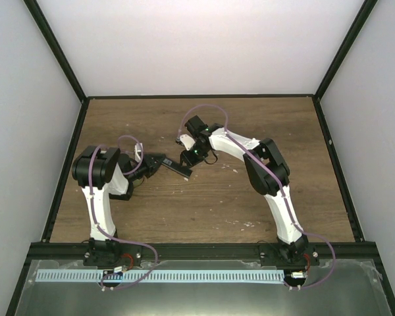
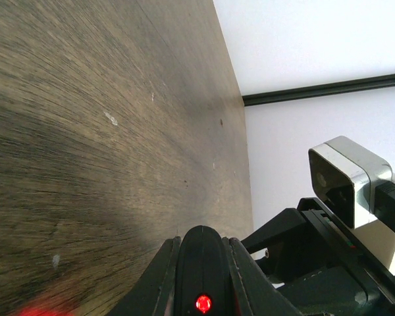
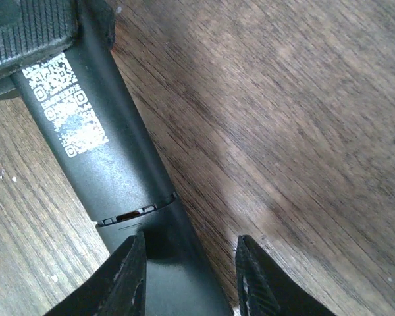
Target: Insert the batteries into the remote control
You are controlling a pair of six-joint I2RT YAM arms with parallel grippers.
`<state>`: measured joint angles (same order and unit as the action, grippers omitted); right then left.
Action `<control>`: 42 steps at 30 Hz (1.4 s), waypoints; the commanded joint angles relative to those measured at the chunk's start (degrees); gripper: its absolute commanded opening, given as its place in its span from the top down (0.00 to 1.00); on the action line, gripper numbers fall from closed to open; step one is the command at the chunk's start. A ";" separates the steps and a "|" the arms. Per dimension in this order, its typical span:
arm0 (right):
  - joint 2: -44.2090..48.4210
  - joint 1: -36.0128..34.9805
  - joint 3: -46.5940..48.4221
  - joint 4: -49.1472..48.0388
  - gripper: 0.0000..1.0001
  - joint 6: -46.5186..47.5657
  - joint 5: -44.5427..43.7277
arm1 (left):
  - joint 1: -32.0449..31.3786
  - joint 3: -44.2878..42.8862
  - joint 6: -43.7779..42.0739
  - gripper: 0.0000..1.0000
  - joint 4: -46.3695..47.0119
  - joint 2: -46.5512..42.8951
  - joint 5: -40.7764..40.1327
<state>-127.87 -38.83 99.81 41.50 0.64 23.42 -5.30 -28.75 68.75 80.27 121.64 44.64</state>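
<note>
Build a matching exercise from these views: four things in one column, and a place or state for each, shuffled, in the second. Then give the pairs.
Column one
1. slim black plastic remote control
2. left gripper
3. right gripper
4. white printed label

Column two
a. jaws apart, straddling the remote's free end
b. stuck on the remote, near its clamped end
c. jaws clamped on one end of the remote
d. reaches from one gripper to the other, over the brown wooden table

Pairs: 1-d, 2-c, 3-a, 4-b
</note>
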 commanded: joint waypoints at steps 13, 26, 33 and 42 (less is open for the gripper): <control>-2.01 -1.07 -0.53 0.64 0.82 1.07 -1.37 | -0.85 0.27 -1.89 0.99 -5.13 2.28 -0.79; -4.88 -1.07 1.16 -2.40 0.84 1.17 1.27 | -0.81 0.14 -1.61 0.99 -4.86 2.29 -0.79; -3.96 -1.07 1.08 -4.39 0.84 0.25 2.12 | -0.84 0.08 -1.56 0.99 -4.86 2.45 -0.79; 5.93 -0.03 -3.81 -6.37 0.70 -4.96 -1.56 | -0.85 -0.32 -1.68 0.99 -5.43 2.12 -0.52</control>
<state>-127.02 -38.87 98.15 38.48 -0.95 24.27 -5.30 -28.82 69.19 80.16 121.64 44.42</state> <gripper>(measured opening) 0.252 0.140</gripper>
